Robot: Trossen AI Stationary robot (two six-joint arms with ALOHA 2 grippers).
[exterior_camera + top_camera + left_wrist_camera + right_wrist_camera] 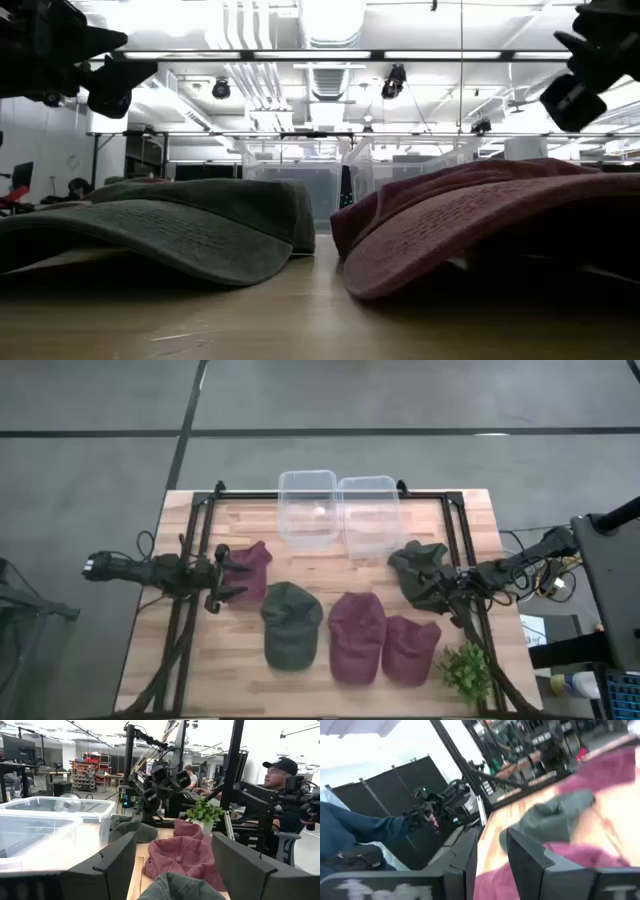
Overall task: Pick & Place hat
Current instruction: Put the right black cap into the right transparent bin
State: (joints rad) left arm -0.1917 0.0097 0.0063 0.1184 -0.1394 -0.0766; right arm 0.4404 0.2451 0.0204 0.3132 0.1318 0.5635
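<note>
Five hats lie on the wooden table: a maroon one (250, 568) at the left, a green one (290, 624), two maroon ones (357, 636) (410, 651) near the front, and a dark green one (418, 568) at the right. My left gripper (228, 575) (172, 865) is open, raised, just left of the left maroon hat. My right gripper (448, 598) (492, 857) hovers at the dark green hat's right edge. Its fingers are a little apart with nothing between them. In the low view both grippers (100, 75) (590, 70) hang well above the hats.
Two clear plastic containers (308, 508) (370, 515) stand side by side at the table's far edge. A small green plant (465, 670) sits at the near right corner. A black frame (200, 550) runs along the table's sides. A person in a cap (280, 775) sits beyond the table.
</note>
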